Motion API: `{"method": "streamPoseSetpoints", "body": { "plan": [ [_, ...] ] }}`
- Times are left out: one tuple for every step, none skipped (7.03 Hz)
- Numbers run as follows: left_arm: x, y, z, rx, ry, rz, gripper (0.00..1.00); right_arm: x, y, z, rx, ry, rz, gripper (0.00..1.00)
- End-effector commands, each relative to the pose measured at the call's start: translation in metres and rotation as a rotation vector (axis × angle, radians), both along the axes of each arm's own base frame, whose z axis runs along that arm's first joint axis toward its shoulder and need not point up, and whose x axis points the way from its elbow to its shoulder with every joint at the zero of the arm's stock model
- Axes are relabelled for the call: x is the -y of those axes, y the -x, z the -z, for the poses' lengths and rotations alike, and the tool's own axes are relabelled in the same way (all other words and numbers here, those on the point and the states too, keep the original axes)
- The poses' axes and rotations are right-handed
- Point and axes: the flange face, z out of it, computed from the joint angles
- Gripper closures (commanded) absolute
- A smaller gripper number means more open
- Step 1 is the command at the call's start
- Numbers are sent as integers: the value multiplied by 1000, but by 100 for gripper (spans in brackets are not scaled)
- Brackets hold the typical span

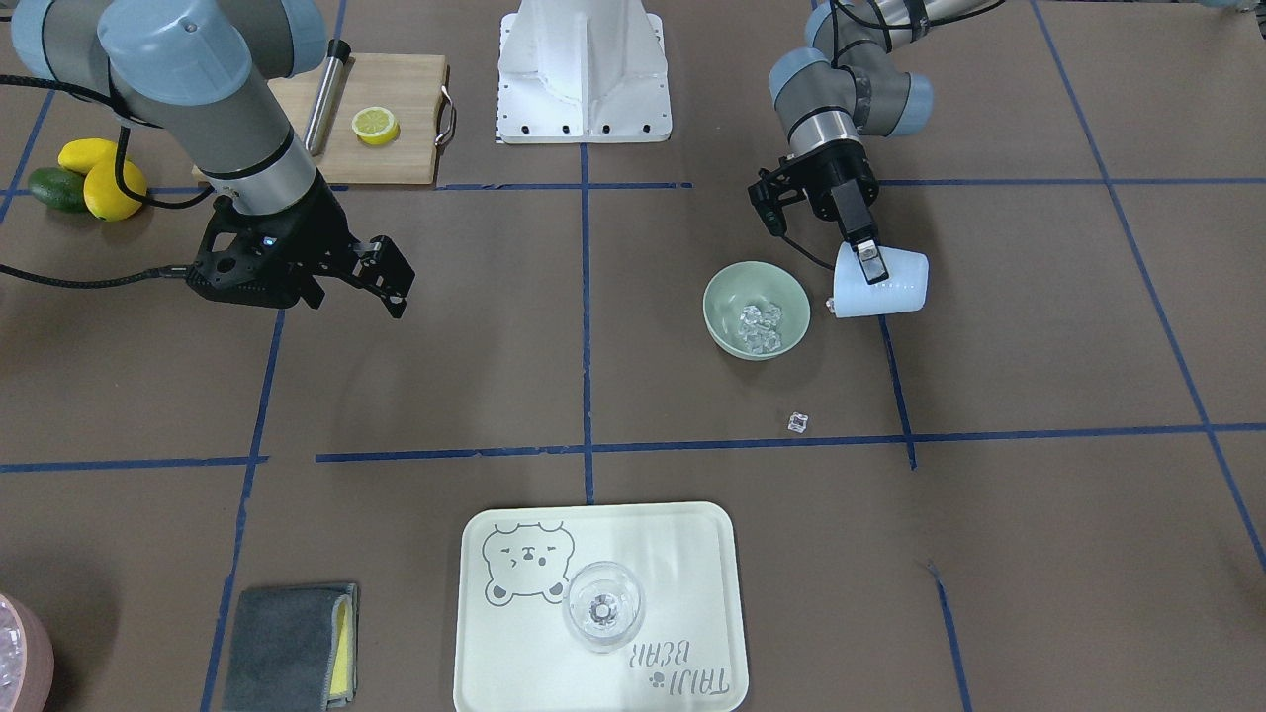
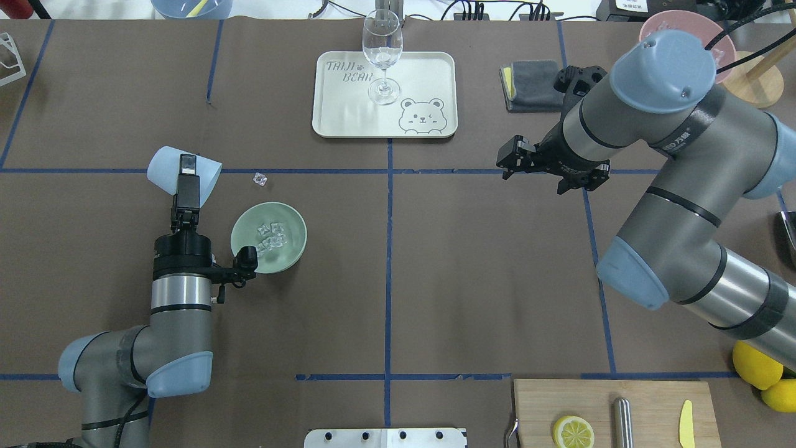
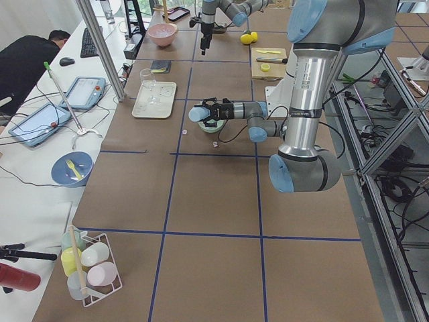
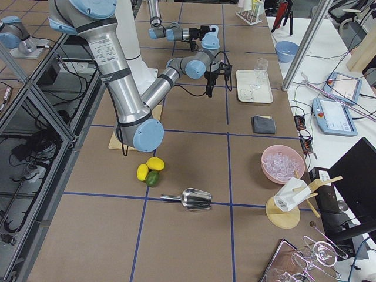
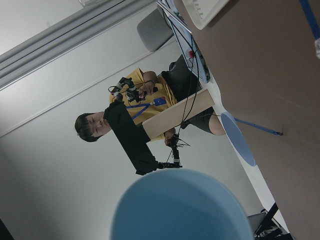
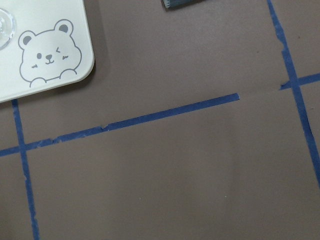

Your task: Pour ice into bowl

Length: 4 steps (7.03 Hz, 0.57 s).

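The pale sage-green bowl (image 1: 725, 297) stands on the table with several clear ice cubes (image 1: 760, 327) inside; it also shows in the overhead view (image 2: 244, 241) with the ice (image 2: 272, 235). My left gripper (image 1: 868, 260) is shut on the light blue cup (image 1: 883, 285), held tilted on its side just beside the bowl, mouth toward it. The cup (image 2: 163, 172) shows overhead and fills the bottom of the left wrist view (image 5: 182, 206). One stray ice cube (image 1: 799, 422) lies on the table past the bowl. My right gripper (image 1: 358, 297) hangs open and empty, far from the bowl.
A pale tray (image 1: 692, 554) holds a wine glass (image 1: 603, 605). A grey cloth (image 1: 287, 648) lies beside it. A cutting board (image 1: 396, 148) carries a lemon half (image 1: 376, 125). Lemons and a lime (image 1: 89, 178) lie nearby. A pink bowl of ice (image 4: 284, 164) stands at the table's end.
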Motion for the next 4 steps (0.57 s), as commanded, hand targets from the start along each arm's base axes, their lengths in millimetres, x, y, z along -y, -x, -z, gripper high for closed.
{"method": "streamPoseSetpoints", "body": {
  "plan": [
    [0,0,1,-12,-3,-1,100,0,0,0,2,2,1,0],
    [-1,3,6,-46,-10,0,100,0,0,0,2,2,1,0],
    [-2,8,5,-123,-29,0,100,-1,1,0,2,2,3,0],
    [-4,9,1,-181,-41,-5,100,-1,1,0,2,2,3,0]
  ]
}}
